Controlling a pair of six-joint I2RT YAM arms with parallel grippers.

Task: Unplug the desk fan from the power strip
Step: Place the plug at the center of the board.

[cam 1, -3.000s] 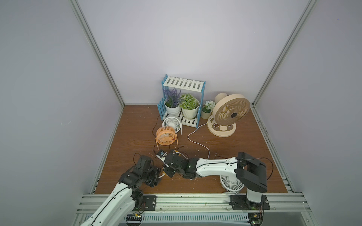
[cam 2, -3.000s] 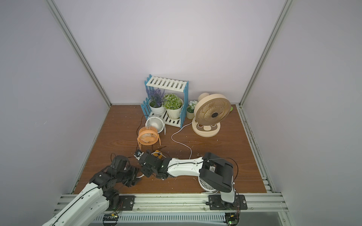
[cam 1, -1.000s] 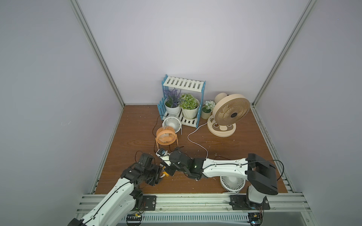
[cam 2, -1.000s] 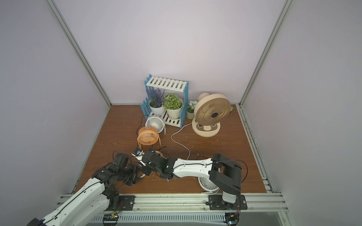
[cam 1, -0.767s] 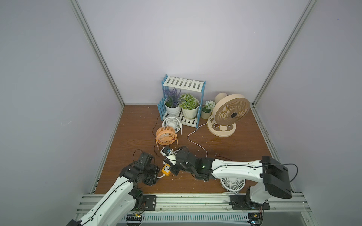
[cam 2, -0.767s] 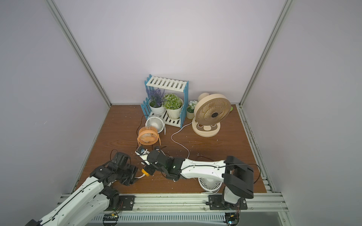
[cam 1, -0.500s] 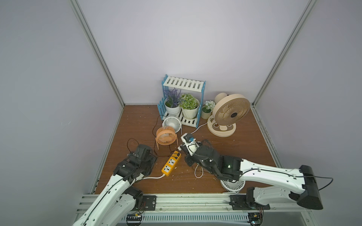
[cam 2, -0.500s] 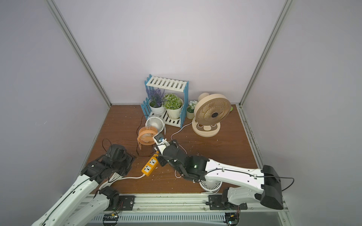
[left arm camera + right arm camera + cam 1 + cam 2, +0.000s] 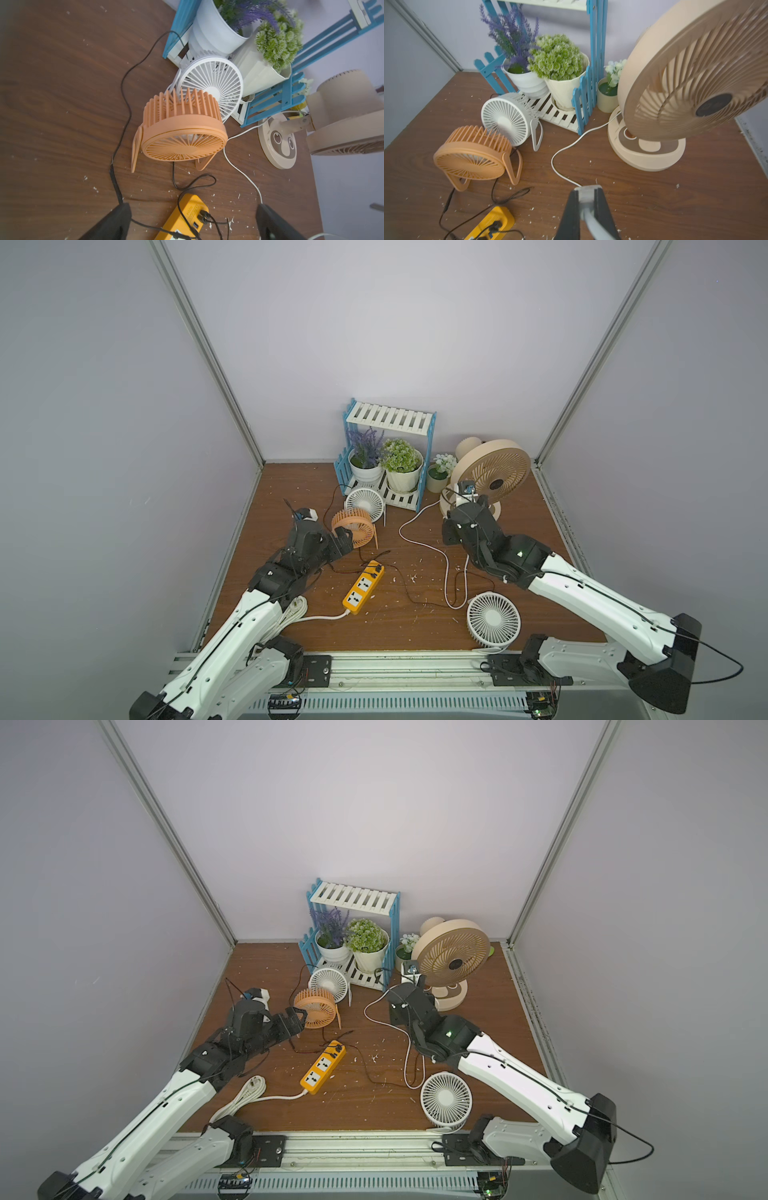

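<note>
With the strip (image 9: 363, 587) flat on the table (image 9: 299, 483), the left claw (image 9: 296, 1020) wide open and empty, the right claw (image 9: 586, 193) clamped on the plug (image 9: 587, 200), the fan (image 9: 695, 72) could be toppled by a tightened cord (image 9: 566, 147).

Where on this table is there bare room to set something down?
Bare wood: the far left corner, between the wall and the plant shelf; the front strip between the power strip and the near white fan. Crowded: the middle, with the orange fan, black cords and the white cord.
</note>
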